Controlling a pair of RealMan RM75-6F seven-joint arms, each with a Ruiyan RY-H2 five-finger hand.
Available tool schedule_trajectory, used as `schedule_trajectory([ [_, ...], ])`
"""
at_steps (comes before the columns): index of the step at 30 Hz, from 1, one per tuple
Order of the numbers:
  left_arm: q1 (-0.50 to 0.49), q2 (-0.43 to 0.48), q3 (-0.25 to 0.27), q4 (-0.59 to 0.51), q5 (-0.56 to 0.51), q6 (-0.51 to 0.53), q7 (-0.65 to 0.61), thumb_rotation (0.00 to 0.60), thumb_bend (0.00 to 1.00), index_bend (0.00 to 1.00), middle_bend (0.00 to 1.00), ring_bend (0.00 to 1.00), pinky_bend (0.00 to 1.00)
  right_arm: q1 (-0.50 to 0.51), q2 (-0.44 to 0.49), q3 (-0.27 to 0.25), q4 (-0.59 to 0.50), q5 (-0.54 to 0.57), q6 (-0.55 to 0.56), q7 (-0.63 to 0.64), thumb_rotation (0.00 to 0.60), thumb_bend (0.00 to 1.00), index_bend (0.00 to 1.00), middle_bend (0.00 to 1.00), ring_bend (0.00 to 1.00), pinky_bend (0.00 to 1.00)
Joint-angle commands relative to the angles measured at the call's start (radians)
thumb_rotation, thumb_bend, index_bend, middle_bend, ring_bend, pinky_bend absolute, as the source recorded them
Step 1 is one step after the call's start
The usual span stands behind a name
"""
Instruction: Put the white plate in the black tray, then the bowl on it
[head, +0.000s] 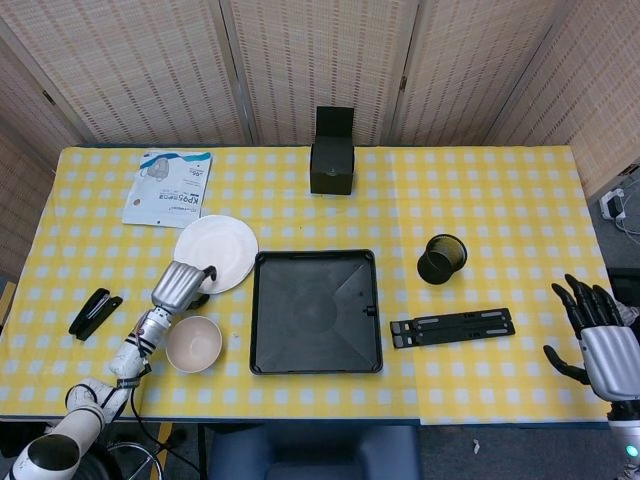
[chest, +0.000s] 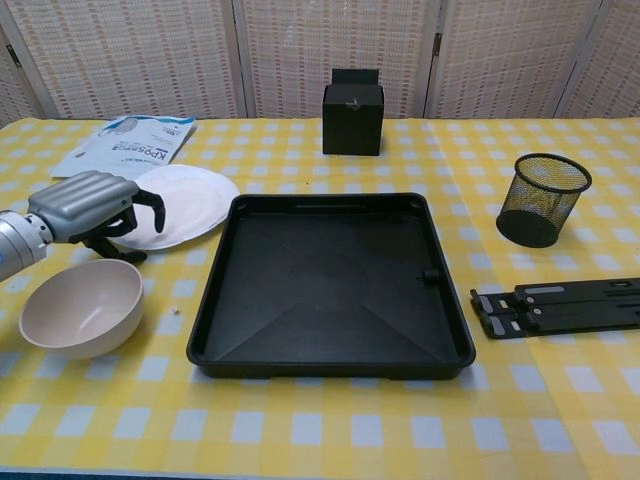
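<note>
The white plate (head: 222, 248) (chest: 190, 197) lies flat on the checked cloth, just left of the black tray (head: 315, 256) (chest: 330, 290), which holds nothing. A beige bowl (head: 194, 344) (chest: 80, 305) stands upright in front of the plate, beside the tray's near left corner. My left hand (head: 180, 284) (chest: 92, 208) is at the plate's near left rim, its dark fingers curled over the rim and the thumb lower, by the cloth; the plate still lies flat. My right hand (head: 598, 345) hovers at the table's far right edge with fingers spread, holding nothing.
A black box (head: 332, 160) stands at the back centre. Right of the tray are a mesh pen cup (head: 441, 258) and a flat black folding stand (head: 452, 327). A mask packet (head: 168, 186) lies at the back left, a black stapler (head: 88, 313) near the left edge.
</note>
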Motion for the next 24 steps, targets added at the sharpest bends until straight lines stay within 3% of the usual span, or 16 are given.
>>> schedule_trajectory([
  [1,0.001,-0.003,-0.001,0.004,-0.004,0.004,0.001,0.600,0.32,0.50,1.00,1.00,1.00,0.001,0.001,0.000,0.000,0.000,-0.001,0.001,0.600,0.31,0.00,0.00,0.00,0.00],
  [24,0.007,-0.065,-0.003,0.090,-0.031,0.022,-0.015,0.600,0.34,0.59,1.00,1.00,1.00,0.000,0.006,-0.004,-0.001,-0.009,-0.003,0.011,0.600,0.31,0.00,0.00,0.00,0.00],
])
